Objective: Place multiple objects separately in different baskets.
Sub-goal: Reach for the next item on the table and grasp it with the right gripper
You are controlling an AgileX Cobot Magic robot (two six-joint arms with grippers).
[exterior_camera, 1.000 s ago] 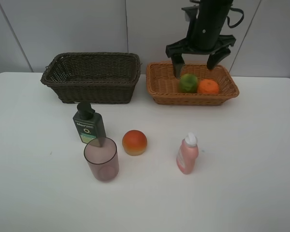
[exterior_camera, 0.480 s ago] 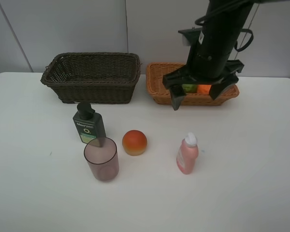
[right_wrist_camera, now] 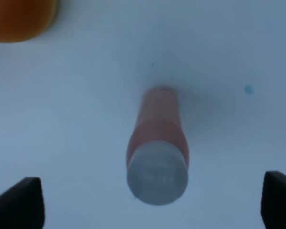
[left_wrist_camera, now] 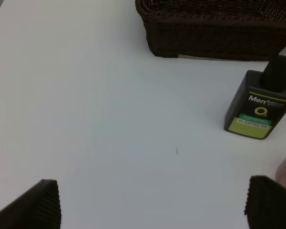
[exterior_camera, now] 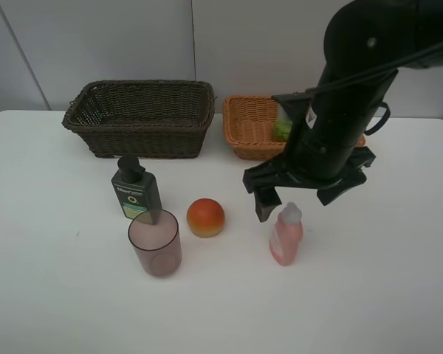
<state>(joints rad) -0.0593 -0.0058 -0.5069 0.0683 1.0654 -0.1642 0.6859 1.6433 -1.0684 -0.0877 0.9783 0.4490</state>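
My right gripper [exterior_camera: 298, 199] hangs open just above the pink bottle [exterior_camera: 286, 237], one finger on each side of its white cap. The right wrist view looks straight down on the pink bottle [right_wrist_camera: 158, 143], which stands between the spread fingers of the right gripper [right_wrist_camera: 150, 206]. The light basket [exterior_camera: 245, 131] holds a green fruit [exterior_camera: 282, 130]; my arm hides the rest of its inside. The dark basket [exterior_camera: 140, 118] stands at the back left. On the table stand the red-orange fruit [exterior_camera: 205, 217], the pump bottle [exterior_camera: 136, 193] and the mauve cup [exterior_camera: 155, 243]. My left gripper [left_wrist_camera: 155, 210] is open over bare table.
The left wrist view shows the pump bottle [left_wrist_camera: 260, 107] in front of the dark basket [left_wrist_camera: 219, 28]. The red-orange fruit [right_wrist_camera: 19, 19] lies at the edge of the right wrist view. The white table [exterior_camera: 369, 295] ends at a grey wall behind the baskets.
My right arm has come away from the light basket toward the table's front and now hangs over the pink bottle, open all the while. The objects have not moved.
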